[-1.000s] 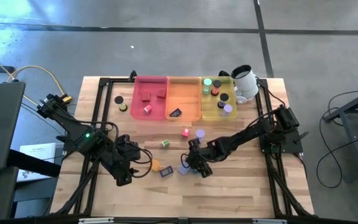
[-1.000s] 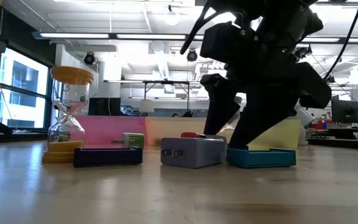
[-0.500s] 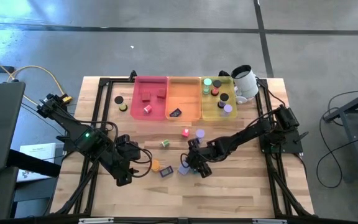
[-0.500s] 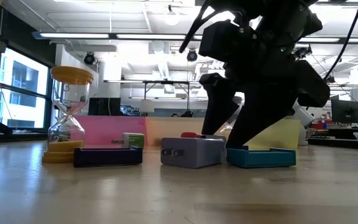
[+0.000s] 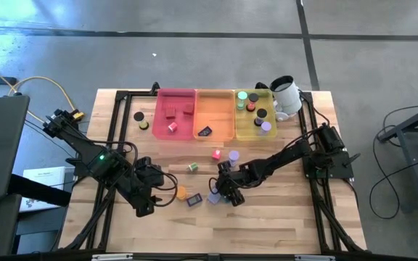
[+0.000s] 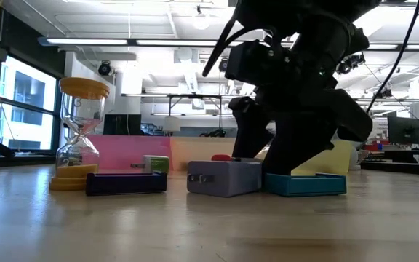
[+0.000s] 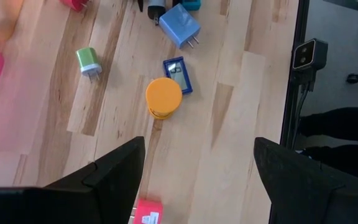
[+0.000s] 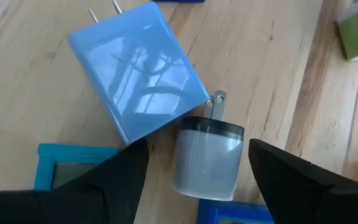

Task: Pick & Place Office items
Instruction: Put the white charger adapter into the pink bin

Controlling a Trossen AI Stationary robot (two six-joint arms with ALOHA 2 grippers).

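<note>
Item: grey plug (image 8: 206,155), lying flat on the surface (image 5: 281,217) touching the blue charger (image 8: 138,68) at the charger's 2 o'clock, teal case (image 8: 73,167) just beside.

Right gripper (image 8: 194,186): jaws open, straddling the plug from above.

Left gripper (image 7: 197,180): jaws open, empty, waiting over bare wood at 9 o'clock of the orange-capped hourglass (image 7: 163,98).

Handling, as we judge it: light, rigid, glossy and likely slippery shell. We would grip across the flat sides, clear of the prongs, mindful of nudging the charger.
</note>
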